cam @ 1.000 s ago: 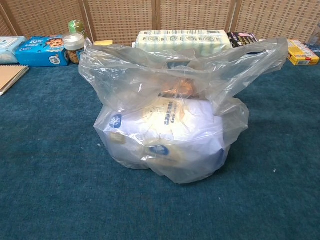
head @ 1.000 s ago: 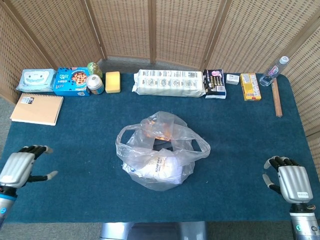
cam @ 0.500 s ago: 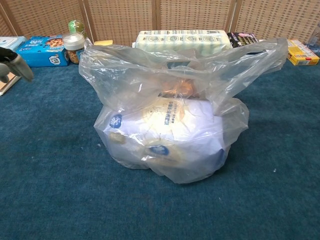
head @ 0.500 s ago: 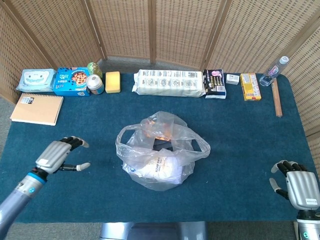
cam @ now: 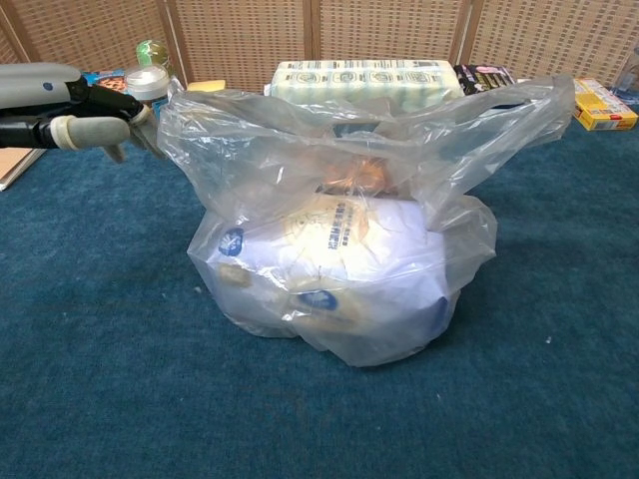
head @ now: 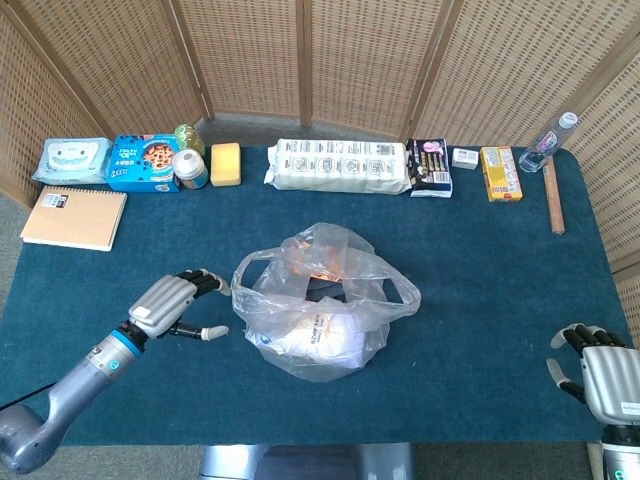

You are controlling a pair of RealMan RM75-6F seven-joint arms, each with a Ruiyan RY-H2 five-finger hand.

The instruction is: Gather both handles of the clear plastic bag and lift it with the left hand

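Blue table [head: 480, 290]; right hand [head: 600, 375] partly cut off by frame edge.

Crinkled glossy clear plastic bag [head: 320, 300], matt blue cloth tabletop [head: 480, 270], woven wicker screen [head: 300, 50]

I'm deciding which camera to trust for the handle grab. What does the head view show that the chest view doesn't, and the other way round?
Only the head view shows the right hand, open, low at the table's near right corner, plus the notebook's full cover and the water bottle at far right. Only the chest view shows the bag's side profile, its handles spread at the top above the white package inside. Both show the clear plastic bag and the open left hand just beside its left handle.
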